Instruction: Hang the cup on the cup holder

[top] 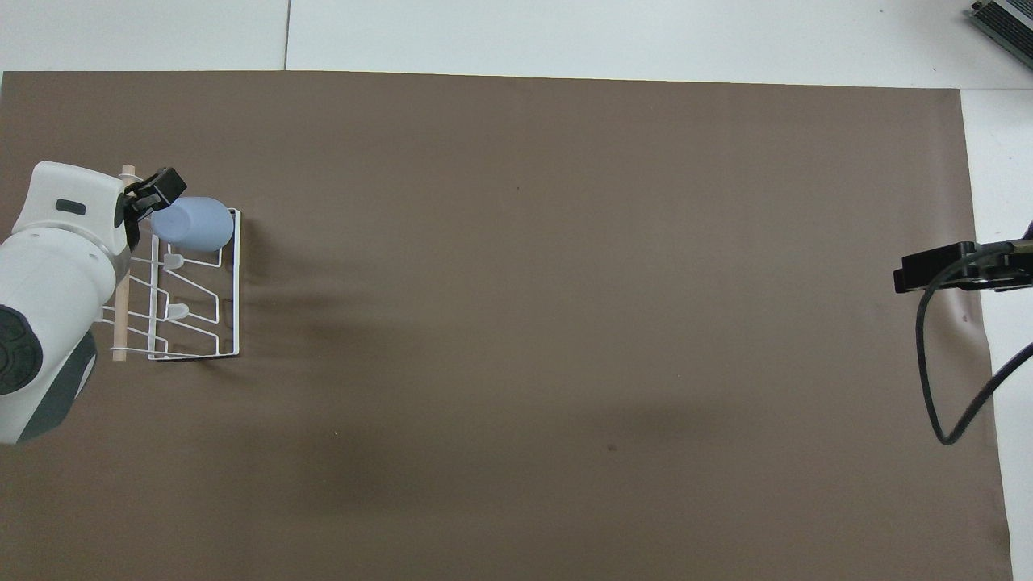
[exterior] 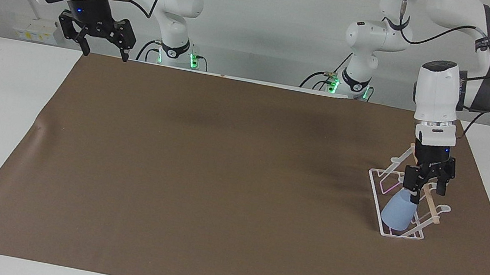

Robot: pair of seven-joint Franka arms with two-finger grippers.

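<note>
Now cup (exterior: 398, 213) on cup holder (exterior: 378, 188), left claw (exterior: 424, 191) spread

High facing view — steep overhead opposite

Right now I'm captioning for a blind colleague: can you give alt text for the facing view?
A light-blue cup sits mouth-down on the end prong of a white wire cup holder at the left arm's end of a brown mat. The left gripper hangs open just above it. The right gripper waits open over the mat's other end.
</note>
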